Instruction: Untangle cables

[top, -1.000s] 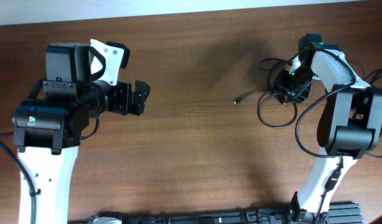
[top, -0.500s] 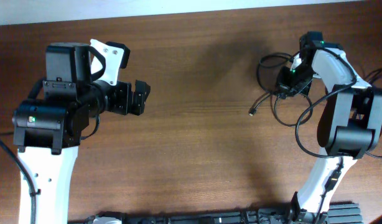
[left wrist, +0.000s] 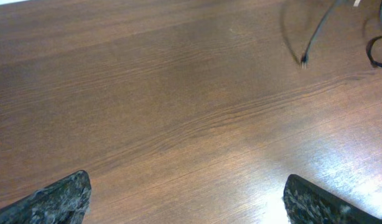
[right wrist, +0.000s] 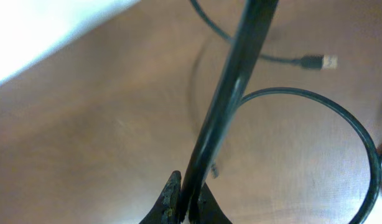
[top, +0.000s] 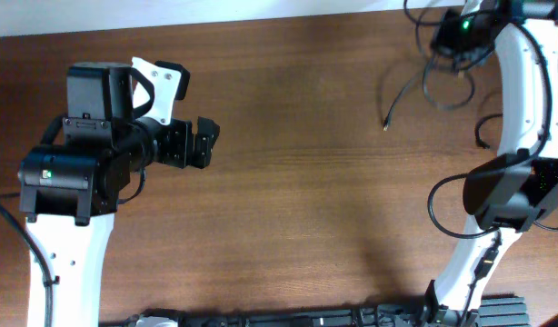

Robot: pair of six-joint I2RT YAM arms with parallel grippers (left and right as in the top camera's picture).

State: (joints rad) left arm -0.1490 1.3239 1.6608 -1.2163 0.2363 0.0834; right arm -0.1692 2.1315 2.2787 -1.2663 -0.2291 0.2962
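One strand of the cables point(right wrist: 231, 93) is being pinched by the right gripper point(right wrist: 190, 208), its loops dangling over the table point(top: 288, 200) at far right, while the left gripper point(top: 206, 143) is hovering wide open.

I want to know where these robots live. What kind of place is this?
Probably a robot lab or test bench, not a home. A left arm and a right arm, white and black, stand at a wooden table, and the right arm's fingers pinch a thin black cable.
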